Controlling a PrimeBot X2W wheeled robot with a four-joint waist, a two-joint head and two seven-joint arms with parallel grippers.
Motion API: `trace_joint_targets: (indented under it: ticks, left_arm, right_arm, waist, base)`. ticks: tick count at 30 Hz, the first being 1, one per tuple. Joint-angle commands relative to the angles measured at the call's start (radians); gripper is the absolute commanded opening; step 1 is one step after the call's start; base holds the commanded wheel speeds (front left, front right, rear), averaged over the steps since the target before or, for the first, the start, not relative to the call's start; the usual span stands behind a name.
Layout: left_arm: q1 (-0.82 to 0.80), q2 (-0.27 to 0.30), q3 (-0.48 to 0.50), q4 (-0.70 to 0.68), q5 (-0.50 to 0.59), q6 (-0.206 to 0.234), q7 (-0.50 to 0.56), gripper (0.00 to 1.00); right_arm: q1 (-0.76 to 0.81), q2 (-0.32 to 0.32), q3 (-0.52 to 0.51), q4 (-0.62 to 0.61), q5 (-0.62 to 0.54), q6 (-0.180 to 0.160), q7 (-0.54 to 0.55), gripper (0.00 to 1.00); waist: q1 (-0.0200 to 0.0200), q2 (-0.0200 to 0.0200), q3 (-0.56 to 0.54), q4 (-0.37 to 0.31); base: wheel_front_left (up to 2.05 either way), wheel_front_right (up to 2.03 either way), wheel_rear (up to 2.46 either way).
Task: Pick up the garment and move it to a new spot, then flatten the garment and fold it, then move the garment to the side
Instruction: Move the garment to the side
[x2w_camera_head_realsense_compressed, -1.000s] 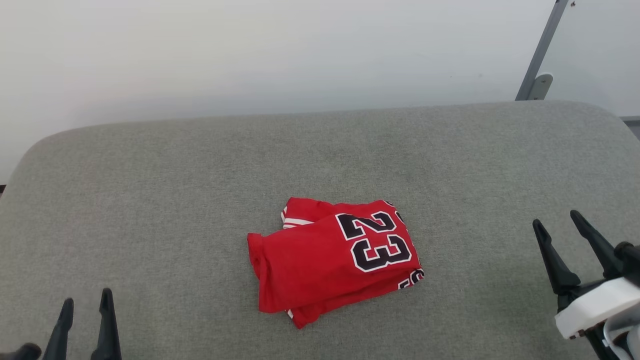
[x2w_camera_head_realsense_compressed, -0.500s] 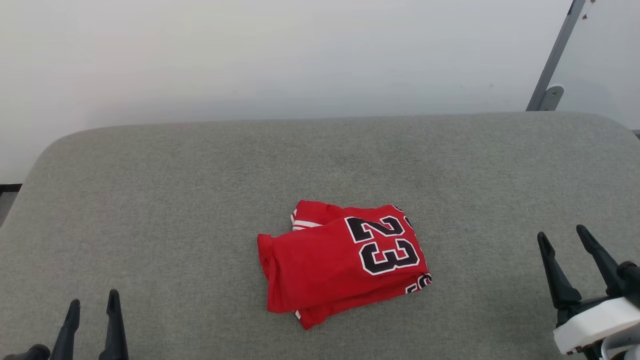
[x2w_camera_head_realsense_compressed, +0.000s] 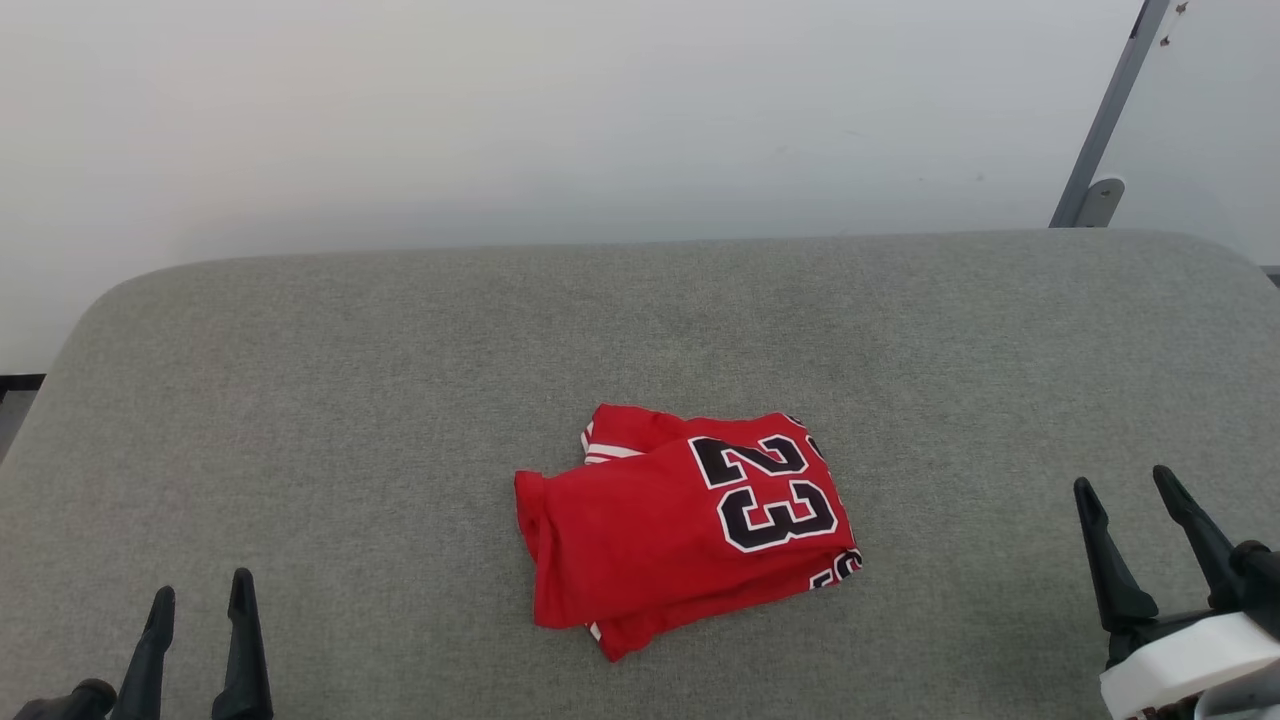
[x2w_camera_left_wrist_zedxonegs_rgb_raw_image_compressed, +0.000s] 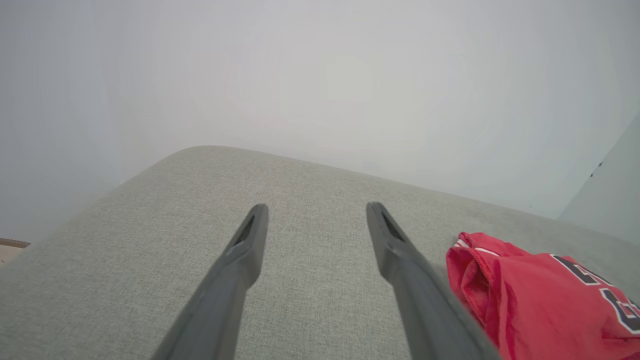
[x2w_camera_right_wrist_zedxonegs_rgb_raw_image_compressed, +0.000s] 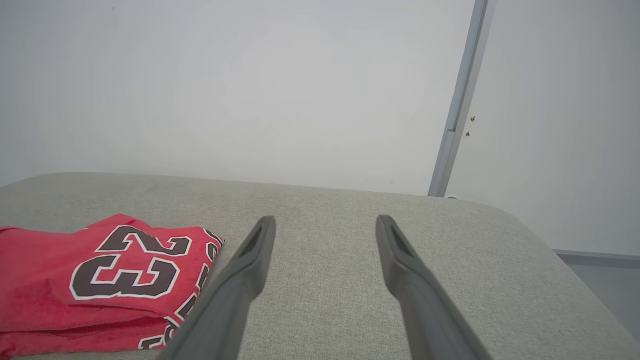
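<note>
The garment (x2w_camera_head_realsense_compressed: 685, 530), a red shirt with a black white-outlined 23, lies folded in a small bundle at the middle of the grey padded surface (x2w_camera_head_realsense_compressed: 350, 380). White stripe trim peeks out at its far left corner. My left gripper (x2w_camera_head_realsense_compressed: 200, 600) hangs open at the lower left, well clear of the shirt. At the lower right my right gripper (x2w_camera_head_realsense_compressed: 1125, 485) is open too, also apart from it. The garment (x2w_camera_left_wrist_zedxonegs_rgb_raw_image_compressed: 540, 295) lies right of the open left gripper (x2w_camera_left_wrist_zedxonegs_rgb_raw_image_compressed: 315, 212) in the left wrist view. In the right wrist view the garment (x2w_camera_right_wrist_zedxonegs_rgb_raw_image_compressed: 95, 280) sits left of the open right gripper (x2w_camera_right_wrist_zedxonegs_rgb_raw_image_compressed: 325, 222).
A pale wall (x2w_camera_head_realsense_compressed: 560, 120) rises behind the padded surface, whose far corners are rounded. A grey metal post (x2w_camera_head_realsense_compressed: 1105, 120) with a bracket stands at the back right. Bare grey fabric spreads on all sides of the shirt.
The whole picture has slid down and right, so the camera has moved. The shirt lies as before. Both grippers stay open, keeping about the same places.
</note>
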Motion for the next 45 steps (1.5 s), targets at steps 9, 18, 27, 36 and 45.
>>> trace_joint_targets:
  ticks: [9, 18, 27, 36, 45]
  left_arm:
    - [-0.019, 0.008, -0.017, 0.002, 0.011, -0.002, -0.005, 1.00]
    - [-0.017, 0.014, -0.015, 0.004, 0.012, -0.002, -0.005, 1.00]
    - [-0.007, 0.024, -0.041, 0.015, -0.001, -0.002, -0.005, 1.00]
    - [-0.051, 0.018, -0.093, 0.035, -0.015, -0.003, -0.005, 1.00]
    - [-0.110, 0.013, -0.148, 0.063, -0.028, -0.003, -0.005, 1.00]
  right_arm:
    - [0.013, 0.011, 0.005, -0.002, -0.006, 0.000, -0.005, 1.00]
    - [-0.051, -0.037, 0.148, 0.070, 0.065, 0.000, 0.000, 1.00]
    - [-0.218, -0.138, 0.365, 0.146, 0.294, 0.000, 0.228, 1.00]
    - [-0.389, -0.231, 0.492, 0.209, 0.482, 0.000, 0.565, 1.00]
    - [-0.499, -0.250, 0.566, 0.321, 0.571, 0.000, 0.871, 1.00]
  waist:
    - [0.0000, -0.0001, 0.002, 0.009]
    - [0.0000, -0.0001, 0.008, 0.058]
    - [0.0000, -0.0001, 0.022, 0.151]
    - [0.0000, -0.0001, 0.092, 0.247]
    - [0.0000, -0.0001, 0.164, 0.314]
  base:
    - [0.00, 0.00, 0.00]
    - [0.00, 0.00, 0.00]
    - [0.00, 0.00, 0.00]
    - [0.00, 0.00, 0.00]
    - [0.00, 0.00, 0.00]
